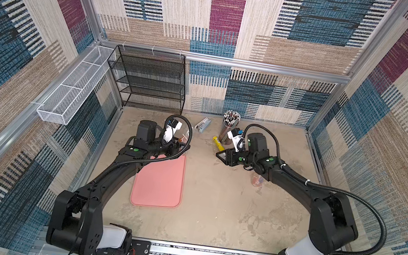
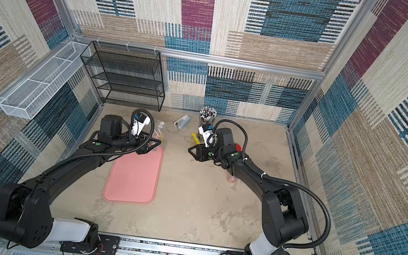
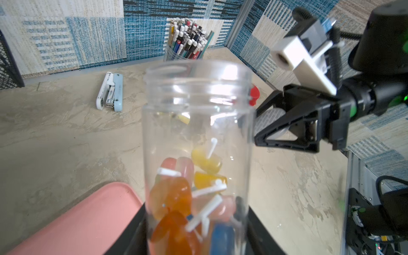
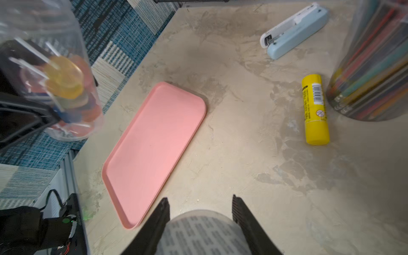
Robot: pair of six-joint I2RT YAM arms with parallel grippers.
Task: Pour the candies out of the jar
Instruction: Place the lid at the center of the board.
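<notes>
My left gripper is shut on the lower part of a clear plastic jar whose threaded mouth is uncovered. The candies, orange, yellow, pink and blue lollipops on white sticks, lie in the jar's bottom. In both top views the jar hangs just beyond the far end of the pink tray. To its right, my right gripper is shut on a round grey printed lid, apart from the jar. The left wrist view shows that gripper level with the jar's neck.
A pencil cup, a pale blue stapler and a yellow glue stick stand or lie at the back. A small clear container sits partly under the right arm. A black mesh shelf fills the back left corner.
</notes>
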